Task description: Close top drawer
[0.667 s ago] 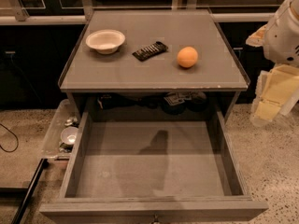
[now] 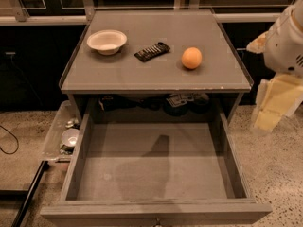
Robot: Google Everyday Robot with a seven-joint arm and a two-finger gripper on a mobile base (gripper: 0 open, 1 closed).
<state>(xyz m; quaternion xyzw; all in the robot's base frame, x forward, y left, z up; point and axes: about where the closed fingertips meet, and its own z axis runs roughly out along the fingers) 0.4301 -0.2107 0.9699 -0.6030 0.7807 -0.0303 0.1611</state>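
nearest the camera, the wide grey wooden top drawer (image 2: pixel 156 211) is standing pulled far out of its cabinet. its plain flat front is running left to right along the lower edge of the view. only the top of the small round metal knob (image 2: pixel 155 221) is showing, at the centre of that front. i am seeing the deep interior bare, with a soft shadow lying across the bottom panel.

the pale yellow and white gripper (image 2: pixel 277 103) is hanging at the right of the view. it is sitting outside the drawer's right wall and above the speckled floor, near the cabinet's front corner, touching nothing. i cannot tell how it is set. from the gripper, the drawer front is lying down and to the left, nearer the camera. i am judging that the push should be going against that front, along the drawer's depth, toward the cabinet.

farther back, on the flat grey cabinet top (image 2: pixel 156 77), a shallow white bowl (image 2: pixel 107 41), a dark ribbed flat packet (image 2: pixel 152 51) and a round orange fruit (image 2: pixel 191 58) are resting in a row, each apart from the next.
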